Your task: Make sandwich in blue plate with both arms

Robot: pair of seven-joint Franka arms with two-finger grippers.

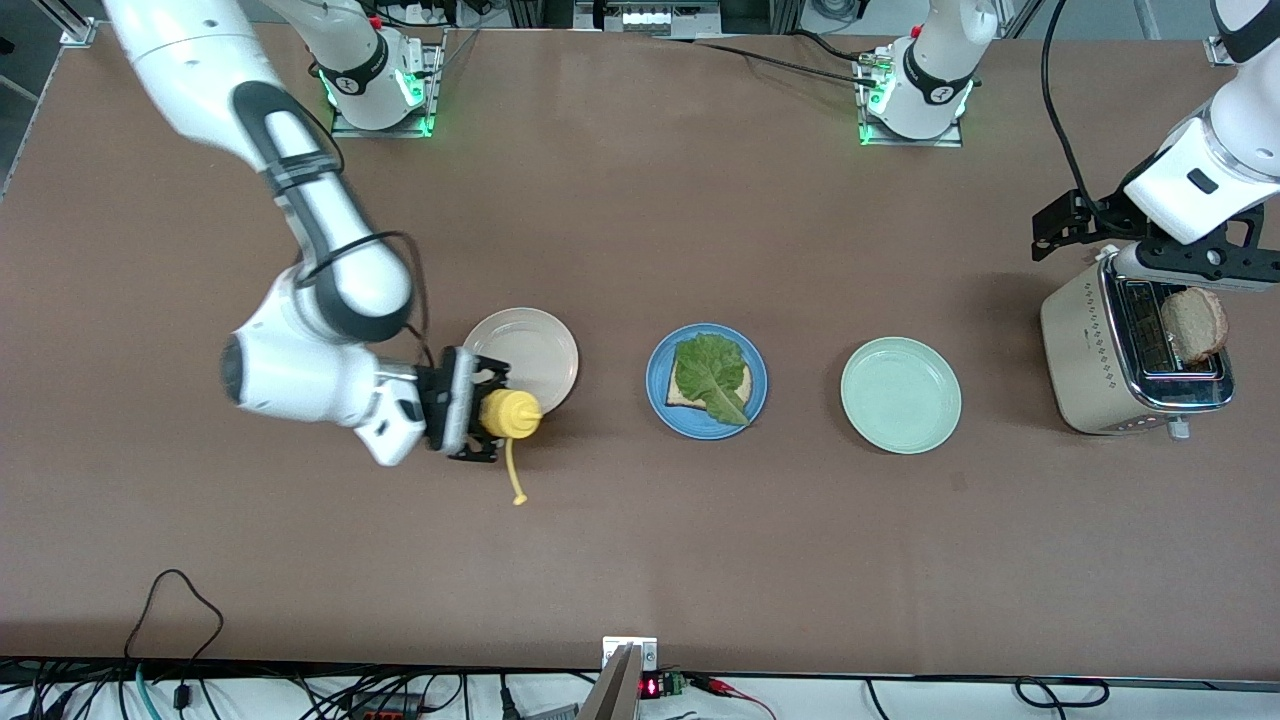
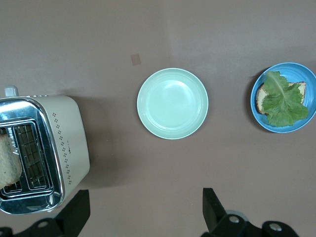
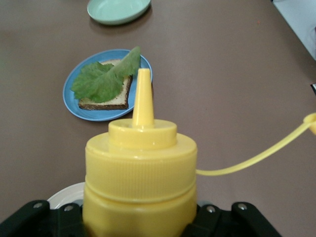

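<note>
The blue plate [image 1: 656, 395] sits mid-table with one bread slice [image 1: 682, 394] and a green lettuce leaf [image 1: 712, 372] on top. A second bread slice [image 1: 1193, 324] sticks out of the toaster [image 1: 1085, 350]. My right gripper [image 1: 485, 412] is shut on a yellow squeeze bottle [image 1: 512, 413] over the off-white plate's edge. In the right wrist view the bottle [image 3: 140, 173] points its nozzle toward the blue plate [image 3: 69, 98]. My left gripper [image 1: 1200, 262] hovers over the toaster. In the left wrist view it [image 2: 143, 217] is open and empty, with the toaster [image 2: 69, 143] and blue plate [image 2: 306, 123] in sight.
An off-white plate [image 1: 540, 345] lies toward the right arm's end, beside the blue plate. A pale mint-green plate [image 1: 900, 395] lies between the blue plate and the toaster. The bottle's cap tether [image 1: 514, 478] dangles from the bottle.
</note>
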